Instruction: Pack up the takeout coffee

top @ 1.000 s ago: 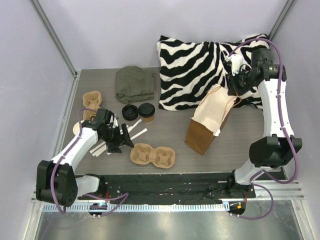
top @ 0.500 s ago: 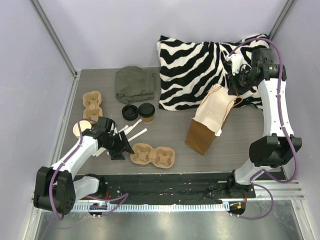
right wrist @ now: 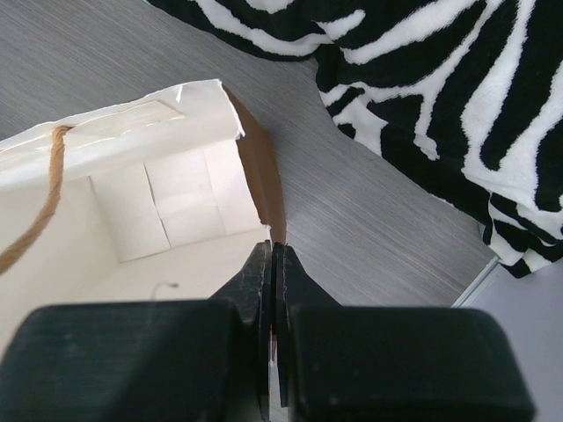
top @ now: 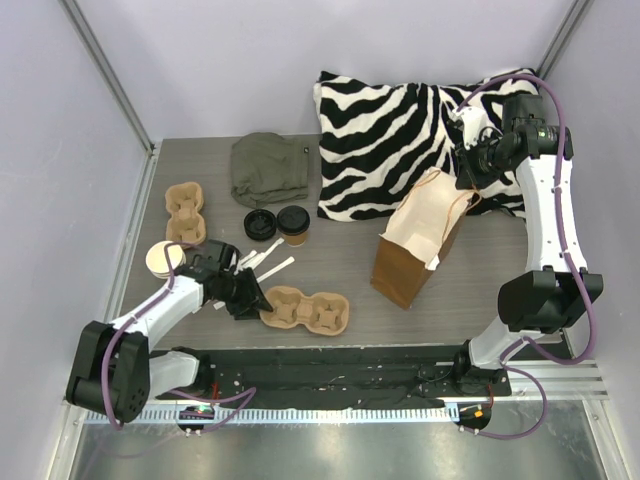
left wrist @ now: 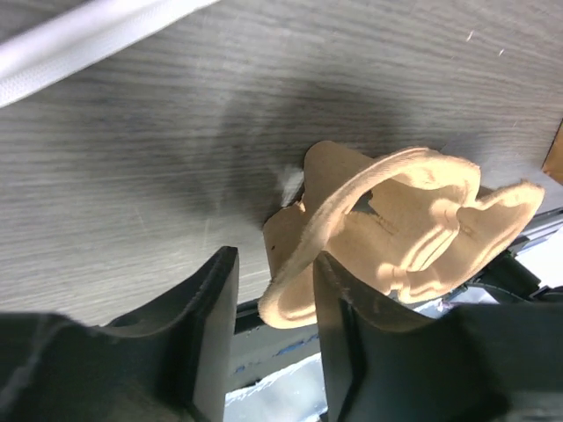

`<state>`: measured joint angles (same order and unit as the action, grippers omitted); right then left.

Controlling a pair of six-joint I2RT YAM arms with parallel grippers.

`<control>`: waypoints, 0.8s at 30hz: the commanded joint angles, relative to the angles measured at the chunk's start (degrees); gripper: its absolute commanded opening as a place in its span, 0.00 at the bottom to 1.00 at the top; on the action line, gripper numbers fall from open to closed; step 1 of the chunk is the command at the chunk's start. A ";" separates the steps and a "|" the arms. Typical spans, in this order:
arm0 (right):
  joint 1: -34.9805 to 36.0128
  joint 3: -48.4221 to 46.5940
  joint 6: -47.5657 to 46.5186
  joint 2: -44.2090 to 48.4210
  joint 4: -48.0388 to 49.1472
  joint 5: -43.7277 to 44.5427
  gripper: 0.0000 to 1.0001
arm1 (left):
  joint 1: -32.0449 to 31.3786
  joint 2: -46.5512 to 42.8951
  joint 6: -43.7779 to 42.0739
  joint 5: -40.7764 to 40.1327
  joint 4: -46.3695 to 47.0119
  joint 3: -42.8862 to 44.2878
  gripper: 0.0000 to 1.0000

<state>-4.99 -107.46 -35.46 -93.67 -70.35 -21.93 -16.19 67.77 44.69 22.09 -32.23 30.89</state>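
Observation:
The takeout coffee [top: 293, 224], a small brown cup with a dark top, stands mid-table beside a black lid [top: 258, 224]. A tan two-hole carrier [top: 306, 310] lies near the front edge. My left gripper [top: 252, 297] is at its left end. In the left wrist view the left gripper [left wrist: 275, 264] straddles the carrier's rim [left wrist: 295, 272]: one finger is against the rim, the other stands apart from it. My right gripper [top: 468, 178] is shut on the top edge of the brown paper bag [top: 415, 250]. In its wrist view the bag's edge [right wrist: 259, 176] runs between the shut right gripper [right wrist: 271, 248].
A second carrier [top: 184, 212] and a pale round object [top: 163, 258] lie at the left. White sticks [top: 268, 262] lie by my left arm. A green cloth [top: 268, 168] and a zebra pillow [top: 400, 130] sit at the back.
My left gripper has moved right to the carrier's left end, and its jaws have narrowed around the rim. The right arm and the bag have not moved.

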 commanded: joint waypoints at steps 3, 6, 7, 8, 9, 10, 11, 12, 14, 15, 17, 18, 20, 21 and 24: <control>0.07 -2.14 0.13 0.06 -0.41 0.14 0.01 | -0.34 -0.18 0.23 -0.29 4.98 -0.05 0.38; 0.07 -2.31 0.04 0.33 -0.49 -0.21 0.01 | -0.51 -0.62 -1.35 0.50 3.23 1.09 0.17; 0.07 -2.40 0.13 0.68 -0.41 -0.65 0.01 | -0.69 -0.97 -2.40 0.50 2.01 2.84 0.14; 0.07 -2.49 0.04 0.85 -0.49 -0.92 0.01 | -0.78 -1.32 -3.37 0.15 0.78 3.90 0.06; 0.16 -2.40 0.13 1.12 -0.58 -1.09 0.01 | -0.78 -2.11 -5.47 -0.11 -2.02 5.13 0.02; 0.07 -2.32 0.13 1.64 -0.67 -1.70 0.01 | -0.86 -2.64 -6.88 -0.03 -3.35 7.75 0.00; 0.07 -2.14 0.13 2.08 -0.84 -1.88 0.01 | -1.04 -2.99 -8.20 -0.11 -4.67 9.26 0.00; 0.07 -1.97 0.22 2.52 -0.84 -2.15 0.01 | -1.22 -3.60 -11.69 -0.29 -7.64 10.84 0.00; 0.07 -1.09 0.31 4.10 -1.02 -3.02 0.01 | -2.00 -3.87 -15.40 -0.64 -12.30 15.76 0.00; 0.07 -0.91 0.22 4.63 -1.11 -3.46 0.01 | -2.01 -4.13 -15.68 0.14 -13.03 17.25 0.00; 0.16 -0.56 -0.04 6.21 -1.46 -4.95 0.01 | -2.97 -3.70 -20.76 1.91 -18.18 23.31 0.00; 0.16 -0.56 -0.13 6.83 -2.07 -5.40 0.01 | -3.24 -3.43 -21.48 1.21 -19.87 25.42 0.00; 0.16 -0.73 -0.39 7.62 -2.60 -5.93 0.01 | -3.33 -2.91 -25.69 1.91 -23.82 31.13 0.00; 0.16 -0.82 -0.57 8.41 -3.12 -6.28 0.01 | -3.50 -2.30 -27.79 1.04 -25.41 33.59 0.00; 0.16 -0.82 -1.36 9.90 -4.36 -7.24 0.01 | -3.77 -0.10 -38.94 -2.48 -31.30 43.96 0.00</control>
<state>-4.99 -107.33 -35.73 -87.92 -72.93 -25.96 -19.53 66.24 20.97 22.20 -53.45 64.62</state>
